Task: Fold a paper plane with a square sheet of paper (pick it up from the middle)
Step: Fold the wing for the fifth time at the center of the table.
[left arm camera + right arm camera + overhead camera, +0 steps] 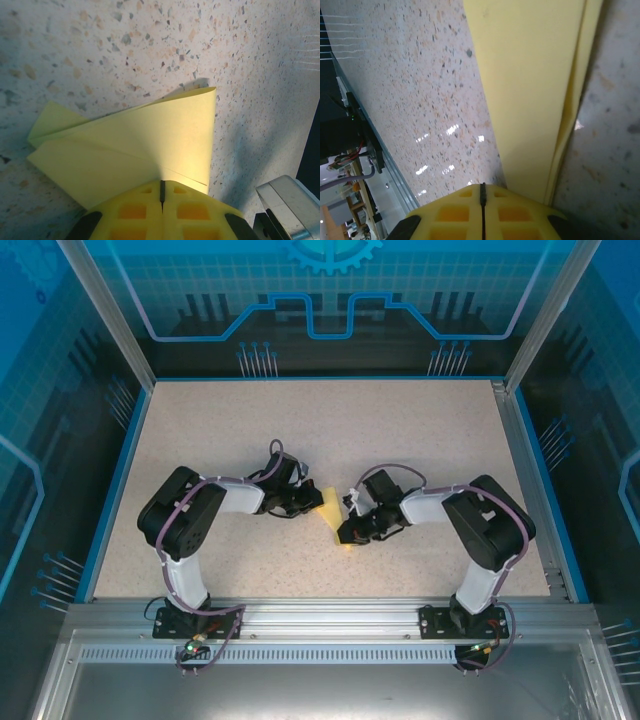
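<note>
Left gripper [162, 184]: jaws closed, tips set on an edge of the paper [150, 145]; whether it is pinched cannot be told.
Right gripper [482, 186]: jaws closed, tips touching the paper.
Paper: folded to a point, laid mid-table [400, 430] between both grippers.

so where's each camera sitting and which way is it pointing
top external: fixed above and behind the arms, looking down on the speckled table; both arms show whole, left gripper and right gripper meeting at the yellow paper.
left wrist: on the left arm, looking past its shut gripper at the paper's folded flaps.
right wrist: on the right arm, looking past its shut gripper along the paper's long edge.
shared: both wrist views show the same yellow paper on the table.
</note>
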`<move>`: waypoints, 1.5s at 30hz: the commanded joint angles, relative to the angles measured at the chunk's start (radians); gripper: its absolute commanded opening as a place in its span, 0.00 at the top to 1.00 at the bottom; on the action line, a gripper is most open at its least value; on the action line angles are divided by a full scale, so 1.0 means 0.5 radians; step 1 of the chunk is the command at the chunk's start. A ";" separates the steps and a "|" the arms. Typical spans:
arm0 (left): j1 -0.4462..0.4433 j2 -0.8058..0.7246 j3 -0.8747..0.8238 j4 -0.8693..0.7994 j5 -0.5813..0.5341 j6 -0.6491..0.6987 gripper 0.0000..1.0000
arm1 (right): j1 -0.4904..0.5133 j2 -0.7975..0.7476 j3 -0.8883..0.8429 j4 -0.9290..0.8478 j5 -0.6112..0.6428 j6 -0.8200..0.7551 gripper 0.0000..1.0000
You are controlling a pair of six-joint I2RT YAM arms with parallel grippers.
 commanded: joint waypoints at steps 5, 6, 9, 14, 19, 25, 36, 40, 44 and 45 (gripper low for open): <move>-0.001 0.105 -0.037 -0.168 -0.160 0.002 0.97 | -0.046 -0.061 -0.107 -0.037 -0.099 0.018 0.92; -0.002 0.106 -0.036 -0.170 -0.159 0.003 0.97 | -0.046 -0.057 -0.117 -0.036 -0.113 0.020 0.91; -0.001 0.105 -0.034 -0.187 -0.159 0.010 0.97 | -0.051 -0.073 -0.162 -0.007 -0.120 0.025 0.91; -0.002 0.097 -0.035 -0.190 -0.161 0.016 0.97 | -0.062 -0.165 -0.255 0.008 -0.134 0.031 0.89; -0.002 0.057 -0.022 -0.191 -0.157 0.037 0.94 | -0.121 -0.318 -0.280 -0.060 -0.102 0.000 0.86; -0.006 -0.146 0.041 -0.259 -0.119 0.066 0.70 | -0.232 -0.636 -0.213 -0.214 0.264 -0.030 0.78; -0.094 -0.604 0.322 -1.249 -0.548 -0.012 0.38 | -0.273 -0.634 -0.089 -0.187 0.614 0.003 0.64; -0.149 -0.468 0.426 -1.309 -0.528 -0.052 0.32 | -0.273 -0.532 -0.040 -0.119 0.541 0.008 0.62; -0.197 -0.265 0.646 -1.410 -0.544 -0.086 0.30 | -0.271 -0.472 -0.005 -0.097 0.517 -0.001 0.61; -0.212 -0.200 0.725 -1.479 -0.558 -0.091 0.30 | -0.270 -0.456 0.006 -0.095 0.518 -0.004 0.61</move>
